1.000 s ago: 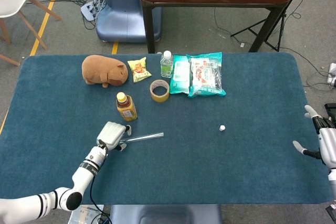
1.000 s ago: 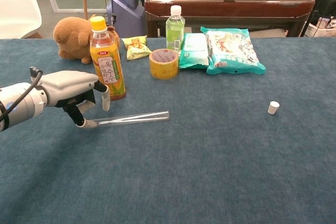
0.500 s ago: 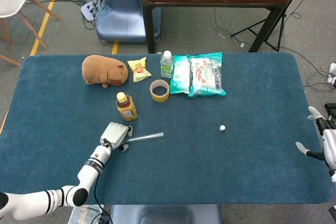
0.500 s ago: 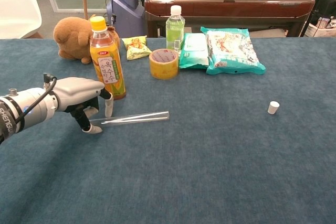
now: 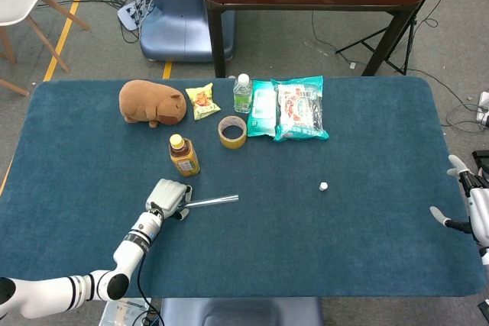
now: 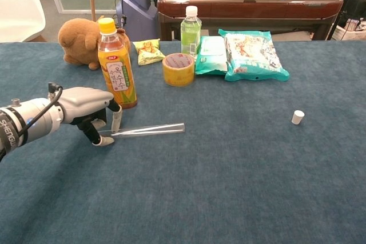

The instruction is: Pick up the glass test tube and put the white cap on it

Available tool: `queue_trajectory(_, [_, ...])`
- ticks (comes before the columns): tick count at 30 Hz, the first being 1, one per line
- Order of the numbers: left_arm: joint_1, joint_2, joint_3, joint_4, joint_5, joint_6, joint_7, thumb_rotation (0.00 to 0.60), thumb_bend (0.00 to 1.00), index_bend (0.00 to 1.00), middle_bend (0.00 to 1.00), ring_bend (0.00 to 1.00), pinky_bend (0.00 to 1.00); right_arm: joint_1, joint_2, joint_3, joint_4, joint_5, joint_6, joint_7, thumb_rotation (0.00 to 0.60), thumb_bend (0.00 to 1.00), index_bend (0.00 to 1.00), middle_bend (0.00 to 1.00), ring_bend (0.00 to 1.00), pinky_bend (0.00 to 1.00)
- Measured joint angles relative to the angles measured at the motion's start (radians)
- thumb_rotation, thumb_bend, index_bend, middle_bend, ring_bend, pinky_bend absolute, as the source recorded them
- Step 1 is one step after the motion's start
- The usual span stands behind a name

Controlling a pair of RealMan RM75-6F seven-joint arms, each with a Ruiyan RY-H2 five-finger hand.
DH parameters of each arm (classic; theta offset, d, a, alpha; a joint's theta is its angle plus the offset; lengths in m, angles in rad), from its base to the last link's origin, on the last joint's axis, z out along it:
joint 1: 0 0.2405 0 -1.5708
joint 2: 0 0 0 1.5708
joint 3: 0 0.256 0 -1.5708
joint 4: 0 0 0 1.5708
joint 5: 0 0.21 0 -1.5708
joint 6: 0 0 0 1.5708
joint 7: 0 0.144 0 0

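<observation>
Left robot hand [image 6: 86, 110]: at the near-left part of the surface [image 6: 229, 187], fingers curled down around the near end of the glass test tube [image 6: 148, 130]; whether the tube is clamped cannot be told.
Glass test tube: flat on the surface, long axis running left to right, extending rightward from the left robot hand.
Right robot hand [image 5: 470, 204]: at the right edge, fingers apart, holding nothing.
White cap [image 6: 297, 117]: upright, well right of the tube, nearer the right robot hand.
Orange drink bottle [image 6: 116, 64]: just behind the left robot hand.
Change: the left robot hand's fingers have closed in on the tube end; the tube is unmoved.
</observation>
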State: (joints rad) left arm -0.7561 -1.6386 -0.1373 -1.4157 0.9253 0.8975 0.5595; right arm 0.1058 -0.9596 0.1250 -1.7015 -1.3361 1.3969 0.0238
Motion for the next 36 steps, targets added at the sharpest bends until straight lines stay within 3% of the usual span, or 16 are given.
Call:
queue_trajectory(3, [0.005, 0.009, 0.007, -0.002, 0.014, 0.009, -0.016, 0.595, 0.34, 0.54, 0.92, 0.95, 1.0, 0.0, 0.0, 0.001, -0.003, 0.001, 0.001, -0.002, 0.6, 0.19, 0.08, 0.29, 0.31, 0.07])
queue_trajectory(16, [0.067, 0.096, 0.059, -0.007, 0.064, 0.049, -0.081, 0.6, 0.34, 0.54, 0.92, 0.95, 1.0, 0.007, 0.0, 0.001, -0.024, -0.005, -0.007, -0.02, 0.6, 0.19, 0.08, 0.29, 0.32, 0.07])
queue_trajectory(22, [0.082, 0.099, 0.053, 0.029, 0.053, 0.054, -0.113, 0.6, 0.34, 0.51, 0.92, 0.95, 1.0, 0.009, 0.002, 0.001, -0.039, -0.009, -0.004, -0.033, 0.6, 0.19, 0.07, 0.3, 0.33, 0.07])
queue_trajectory(28, [0.09, 0.11, 0.05, 0.026, 0.066, 0.054, -0.134, 0.6, 0.33, 0.42, 0.91, 0.94, 1.0, 0.006, 0.003, -0.001, -0.047, -0.01, 0.0, -0.038, 0.6, 0.19, 0.08, 0.3, 0.34, 0.07])
queue_trajectory(36, [0.086, 0.097, 0.054, -0.003, 0.113, 0.061, -0.138, 0.6, 0.33, 0.43, 0.91, 0.94, 1.0, 0.003, 0.005, -0.002, -0.049, -0.011, 0.003, -0.033, 0.6, 0.19, 0.07, 0.3, 0.34, 0.07])
